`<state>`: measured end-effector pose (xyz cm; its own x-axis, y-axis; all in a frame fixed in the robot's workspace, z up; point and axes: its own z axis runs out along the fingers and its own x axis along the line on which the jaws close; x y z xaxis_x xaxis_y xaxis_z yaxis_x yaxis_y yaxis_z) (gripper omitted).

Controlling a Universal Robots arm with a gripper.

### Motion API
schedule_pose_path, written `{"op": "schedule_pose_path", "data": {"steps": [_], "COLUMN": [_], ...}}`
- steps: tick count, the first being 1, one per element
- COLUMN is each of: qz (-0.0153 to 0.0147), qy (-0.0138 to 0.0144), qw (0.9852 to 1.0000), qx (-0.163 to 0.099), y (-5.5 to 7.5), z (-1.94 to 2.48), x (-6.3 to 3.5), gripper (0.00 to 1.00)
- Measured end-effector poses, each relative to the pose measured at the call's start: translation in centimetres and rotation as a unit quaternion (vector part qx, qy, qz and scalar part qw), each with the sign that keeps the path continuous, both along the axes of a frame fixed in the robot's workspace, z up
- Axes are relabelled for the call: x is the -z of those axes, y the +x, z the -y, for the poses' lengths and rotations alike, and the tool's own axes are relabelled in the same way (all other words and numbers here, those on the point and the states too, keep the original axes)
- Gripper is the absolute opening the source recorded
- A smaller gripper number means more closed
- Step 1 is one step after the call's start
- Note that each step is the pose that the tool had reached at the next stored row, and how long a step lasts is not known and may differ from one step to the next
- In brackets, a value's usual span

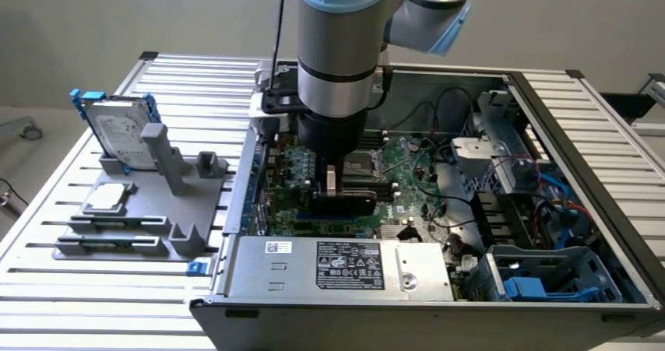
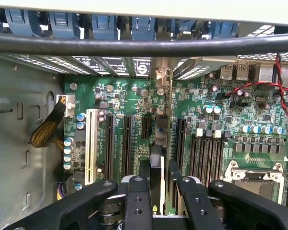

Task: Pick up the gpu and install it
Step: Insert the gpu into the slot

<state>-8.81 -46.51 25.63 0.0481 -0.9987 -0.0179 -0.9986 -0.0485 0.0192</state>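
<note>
Black gripper (image 2: 157, 184) jaws, closest in, are clamped on a thin card. Around them sits a large open grey metal computer case (image 1: 311, 328) on a slatted aluminium table (image 1: 187, 78). Inside lies a green motherboard (image 1: 406, 160). Edge-on over its long black slots (image 2: 127, 143) stands the gripped gpu (image 1: 343, 203), with a black shroud.

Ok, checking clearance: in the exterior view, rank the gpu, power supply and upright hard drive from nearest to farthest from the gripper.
1. gpu, clamped in the gripper, inside the case.
2. power supply, case's near edge.
3. hard drive, outside it, exterior view's left.
</note>
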Motion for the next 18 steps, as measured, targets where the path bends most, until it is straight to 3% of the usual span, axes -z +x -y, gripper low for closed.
{"op": "schedule_pose_path", "data": {"steps": [3,7,18], "qz": [-0.0015,-0.003,-0.0035], "qy": [0.0006,0.0033,0.0069], "qw": [1.0,1.0,1.0], "qx": [0.0,0.0,0.0], "y": [0.0,0.0,0.03], "z": [0.0,0.0,0.05], "x": [-0.01,-0.02,0.09], "gripper": [0.26,0.26,0.26]}}
